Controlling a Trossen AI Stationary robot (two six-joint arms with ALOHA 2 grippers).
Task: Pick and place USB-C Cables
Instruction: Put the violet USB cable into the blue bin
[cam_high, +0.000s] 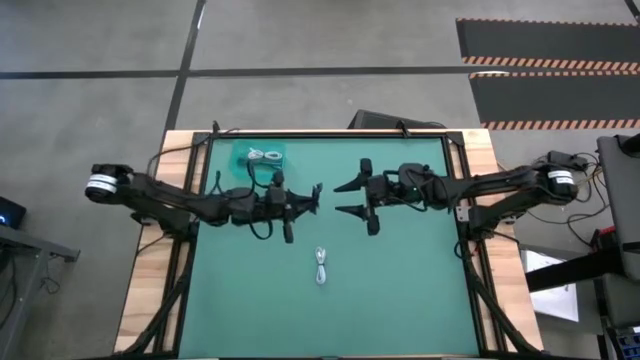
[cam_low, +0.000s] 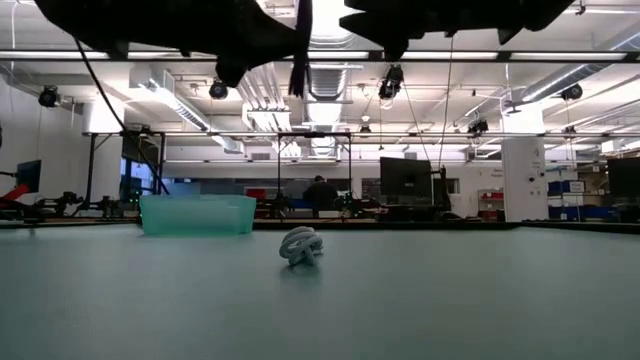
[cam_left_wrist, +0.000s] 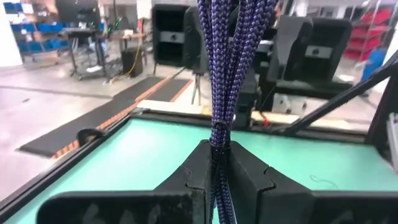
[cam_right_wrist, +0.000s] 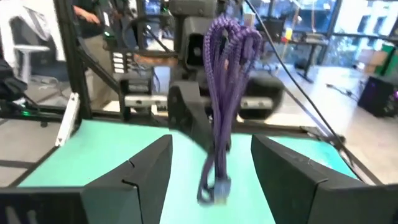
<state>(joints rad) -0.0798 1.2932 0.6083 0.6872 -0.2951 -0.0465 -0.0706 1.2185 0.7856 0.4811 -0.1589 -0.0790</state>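
Note:
My left gripper (cam_high: 312, 196) is over the table's middle, shut on a dark braided USB-C cable bundle (cam_left_wrist: 231, 68), which also shows in the right wrist view (cam_right_wrist: 225, 81). My right gripper (cam_high: 340, 199) is open and empty; it faces the left gripper from the right, a short way off, and its fingers (cam_right_wrist: 146, 171) stand apart before the bundle. A white cable bundle (cam_high: 321, 266) lies on the mat nearer the front edge and also shows in the low view (cam_low: 300, 245). Another white bundle (cam_high: 265, 157) lies in the teal bin (cam_high: 243, 158). My left gripper pinches the dark bundle about its middle (cam_left_wrist: 217, 146) between its two fingers. The fingers are level and point toward the table's right. The bundle stands upright across the fingers, with its loops (cam_right_wrist: 227, 34) above and its plug ends (cam_right_wrist: 211, 190) hanging below. It is lifted clear of the mat.
The teal bin stands at the far left of the green mat (cam_high: 400, 290) and shows in the low view (cam_low: 197, 214) too. Black frame rails (cam_high: 466, 240) run along the mat's sides. The room beyond holds desks, monitors and a person far off (cam_low: 320, 195).

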